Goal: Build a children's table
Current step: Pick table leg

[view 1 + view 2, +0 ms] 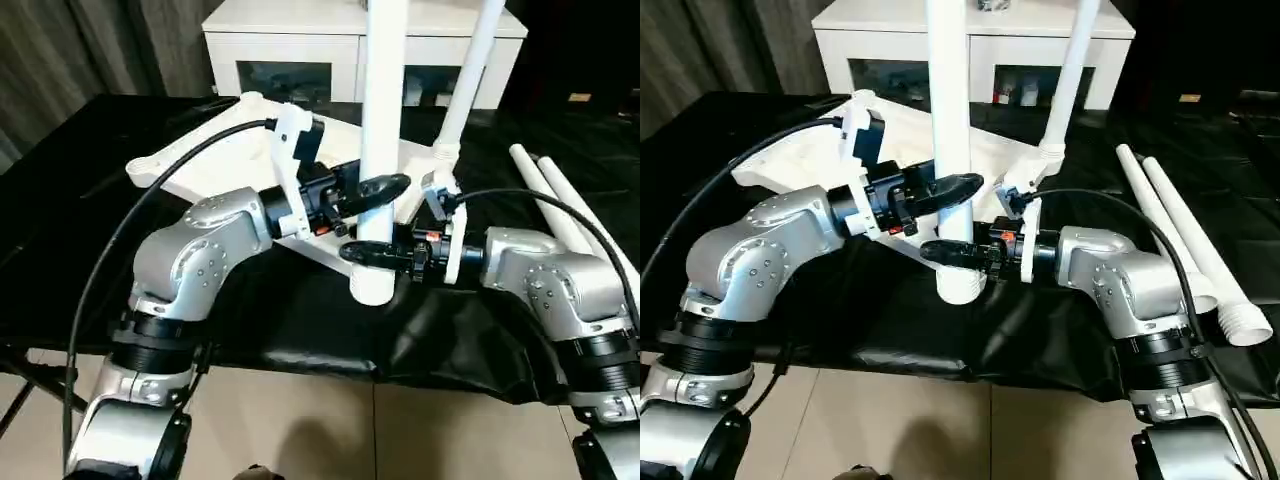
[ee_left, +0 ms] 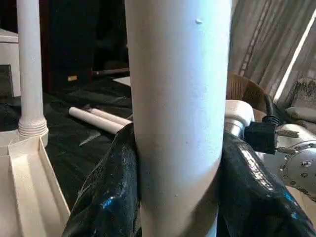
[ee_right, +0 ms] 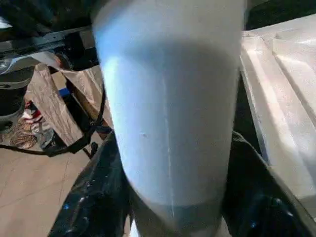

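Second leg [image 1: 382, 120] is held upright by both arms at the tabletop's [image 1: 215, 170] near edge: left gripper [image 1: 372, 192] clamped higher, right gripper [image 1: 372, 254] jaws around it lower, grip unconfirmed. One leg [image 1: 466, 80] already seated at the far corner, two spare legs [image 1: 1185, 235] on the bench [image 1: 90, 250]. Next: align the leg's end over a free corner socket, push down.

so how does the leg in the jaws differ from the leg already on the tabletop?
The held leg hangs upright in front of the tabletop with its end free, gripped by both the left gripper and right gripper. The fitted leg leans slightly, seated in a corner socket, ungripped. Both are white tapered tubes.
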{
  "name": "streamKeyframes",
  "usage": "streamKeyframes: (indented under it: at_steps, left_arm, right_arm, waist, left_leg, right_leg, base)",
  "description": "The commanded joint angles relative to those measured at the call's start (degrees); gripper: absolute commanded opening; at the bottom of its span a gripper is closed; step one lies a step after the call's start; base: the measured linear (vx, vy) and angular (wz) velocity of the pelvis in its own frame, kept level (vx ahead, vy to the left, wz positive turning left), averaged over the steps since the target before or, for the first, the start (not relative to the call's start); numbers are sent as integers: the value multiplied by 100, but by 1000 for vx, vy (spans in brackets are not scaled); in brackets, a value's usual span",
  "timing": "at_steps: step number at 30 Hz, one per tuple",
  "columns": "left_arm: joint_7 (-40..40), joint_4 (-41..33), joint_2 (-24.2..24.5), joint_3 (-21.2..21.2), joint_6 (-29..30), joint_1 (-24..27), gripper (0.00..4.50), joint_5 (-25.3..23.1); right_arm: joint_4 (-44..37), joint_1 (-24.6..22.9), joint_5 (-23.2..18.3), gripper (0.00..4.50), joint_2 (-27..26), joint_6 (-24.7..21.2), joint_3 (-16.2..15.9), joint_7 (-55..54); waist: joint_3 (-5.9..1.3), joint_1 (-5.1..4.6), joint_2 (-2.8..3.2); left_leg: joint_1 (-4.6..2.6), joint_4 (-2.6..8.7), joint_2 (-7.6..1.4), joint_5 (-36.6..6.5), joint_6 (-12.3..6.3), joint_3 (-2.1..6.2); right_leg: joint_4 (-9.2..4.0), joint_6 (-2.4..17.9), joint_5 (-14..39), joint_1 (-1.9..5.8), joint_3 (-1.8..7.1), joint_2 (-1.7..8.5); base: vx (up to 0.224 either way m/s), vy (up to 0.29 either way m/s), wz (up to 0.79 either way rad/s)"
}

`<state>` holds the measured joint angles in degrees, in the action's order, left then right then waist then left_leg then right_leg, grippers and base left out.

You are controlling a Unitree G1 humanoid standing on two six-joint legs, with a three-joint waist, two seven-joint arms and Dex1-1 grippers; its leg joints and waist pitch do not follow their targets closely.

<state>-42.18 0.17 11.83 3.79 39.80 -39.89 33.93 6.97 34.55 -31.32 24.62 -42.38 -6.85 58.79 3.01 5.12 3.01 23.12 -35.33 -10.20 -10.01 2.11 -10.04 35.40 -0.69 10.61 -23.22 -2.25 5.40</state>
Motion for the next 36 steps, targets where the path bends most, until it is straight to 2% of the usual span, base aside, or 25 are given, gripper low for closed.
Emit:
streamKeyframes:
  at_steps: [1, 6, 7, 8, 10, 13, 15, 25, 26, 28, 36]
  left_arm:
    - [-166, -163, 64, 81, 10, 19, 189, 3]
    - [-251, -158, 113, 147, -5, 31, 189, -9]
    - [-259, -155, 116, 151, -10, 32, 189, -15]
    - [-275, -149, 124, 160, -16, 29, 189, -21]
    - [-285, -138, 132, 159, -18, 24, 189, -23]
    - [-305, -128, 144, 166, -18, 19, 188, -33]
    - [-314, -124, 151, 169, -18, 19, 188, -35]
    - [-367, -85, 197, 210, -53, 20, 188, -58]
    - [-373, -80, 198, 210, -55, 17, 188, -62]
    - [-381, -75, 198, 211, -58, 12, 188, -65]
    - [-406, -42, 209, 215, -81, -4, 188, -74]
  right_arm:
    - [58, 137, 43, 201, 55, -7, 70, -30]
    - [77, 140, 158, 196, 29, 159, 51, -57]
    - [83, 144, 139, 249, 18, 143, 63, -55]
    - [96, 162, 130, 263, 21, 133, 69, -50]
    - [100, 181, 124, 265, 30, 123, 67, -37]
    - [95, 213, 173, 308, 70, 175, 55, -18]
    - [100, 225, 184, 310, 77, 190, 56, -13]
    - [22, 218, 50, 310, 141, 80, 57, 233]
    - [21, 217, 58, 283, 143, 71, 55, 247]
    - [18, 214, 57, 283, 149, 37, 58, 264]
    - [47, 210, 18, 205, 175, -65, 58, 315]
  waist:
    - [-456, 3, -118]
    - [-452, 2, -115]
    - [-454, 0, -109]
    - [-460, 2, -107]
    - [-462, 3, -110]
    - [-456, 2, -108]
    - [-455, 2, -114]
    - [-439, -1, -112]
    - [-437, -3, -112]
    - [-436, -4, -113]
    - [-443, -3, -109]
  left_leg:
    - [-145, 369, -191, -554, -287, 31]
    - [-149, 374, -191, -615, -242, 32]
    - [-152, 373, -190, -629, -233, 32]
    - [-152, 371, -192, -601, -233, 34]
    - [-151, 369, -190, -569, -245, 34]
    - [-146, 369, -190, -597, -239, 35]
    - [-146, 368, -187, -611, -229, 33]
    - [-152, 375, -191, -817, -153, 38]
    - [-155, 378, -189, -870, -128, 38]
    - [-154, 378, -189, -887, -119, 38]
    - [-148, 372, -187, -820, -132, 40]
  right_leg:
    - [-299, 1494, 334, 298, 133, 211]
    - [-303, 1479, 405, 295, 133, 211]
    - [-306, 1475, 411, 295, 134, 208]
    - [-297, 1485, 363, 297, 135, 208]
    - [-291, 1497, 330, 295, 133, 207]
    - [-291, 1503, 342, 298, 134, 208]
    - [-296, 1495, 383, 298, 135, 209]
    - [-315, 1431, 668, 285, 140, 208]
    - [-321, 1422, 733, 282, 138, 208]
    - [-323, 1415, 750, 280, 141, 206]
    - [-314, 1432, 657, 283, 140, 207]
  base:
    - [0, 0, 0]
    - [0, 0, 0]
    - [0, 0, 0]
    - [0, 0, 0]
    - [0, 0, 0]
    - [0, 0, 0]
    - [0, 0, 0]
    - [0, 0, 0]
    - [0, 0, 0]
    - [0, 0, 0]
    - [0, 0, 0]
